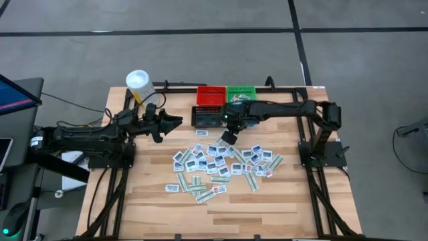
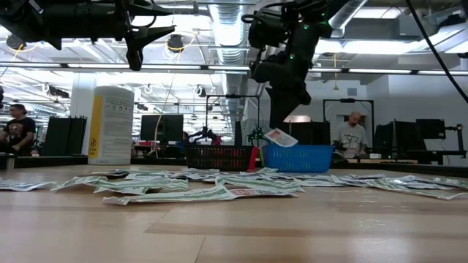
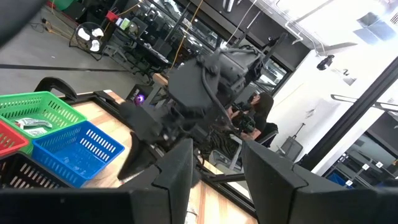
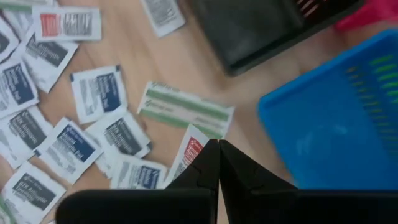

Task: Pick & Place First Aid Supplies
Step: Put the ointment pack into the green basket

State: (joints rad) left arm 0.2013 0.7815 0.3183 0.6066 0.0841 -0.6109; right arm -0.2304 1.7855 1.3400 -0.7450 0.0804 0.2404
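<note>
So the right gripper [image 2: 280, 130] was up off the table just in front of the blue bin [image 2: 296, 158], fingers pinched tight on one small white packet with red print [image 4: 191, 152] that dangled from the tips. Most of the other first aid packets [image 1: 221, 164] were scattered flat on the wooden table [image 1: 267, 207], near the black bin [image 4: 267, 28]. The left gripper [image 1: 172, 122] hung in the air off to the side near the white tub [image 1: 138, 84], fingers apart and carrying nothing.

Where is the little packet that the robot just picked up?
The packet hangs pinched in the right gripper, above the table beside the blue bin, behind the scattered pile.
</note>
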